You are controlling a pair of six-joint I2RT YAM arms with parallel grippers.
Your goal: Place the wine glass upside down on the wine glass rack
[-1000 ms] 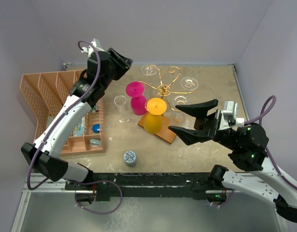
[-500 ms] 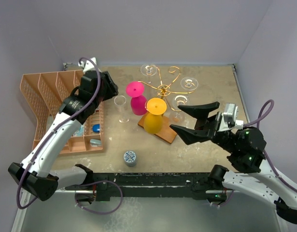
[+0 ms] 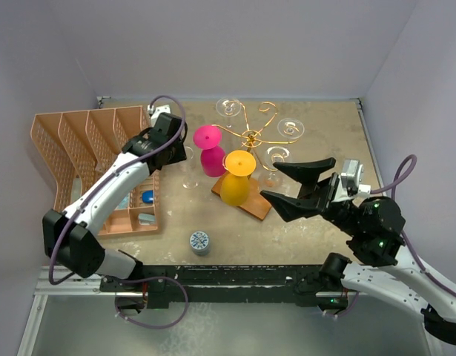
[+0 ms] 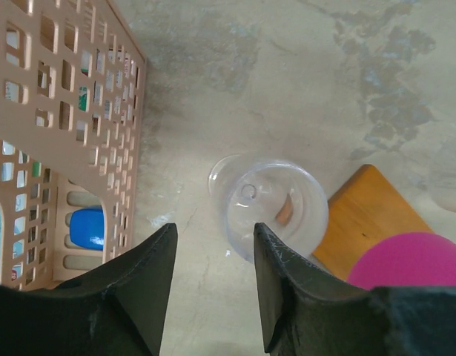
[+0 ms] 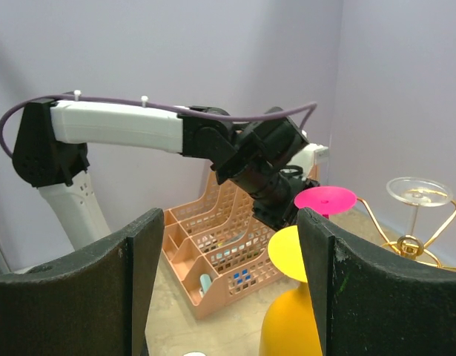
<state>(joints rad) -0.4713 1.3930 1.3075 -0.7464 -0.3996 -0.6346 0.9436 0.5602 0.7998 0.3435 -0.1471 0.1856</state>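
Left hand [image 4: 213,236] hovers over the clear stemmed wine glass [image 4: 276,208], fingers partly apart, gripping nothing. The glass stands upright on the sandy table [image 4: 302,67], and I see its rim just past the fingertips. It sits at 8 o'clock from the gold wire wine glass rack [image 3: 251,137]. The orange plastic divided basket [image 3: 79,148] is at the glass's 9 o'clock. Right hand [image 3: 271,182] is wide open and empty, at 4 o'clock of the rack. A pink glass [image 3: 210,152] and a yellow glass [image 3: 236,182] are foot-up at the rack.

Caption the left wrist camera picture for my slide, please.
Open left gripper above a clear wine glass standing between the orange basket and the rack's wooden base.
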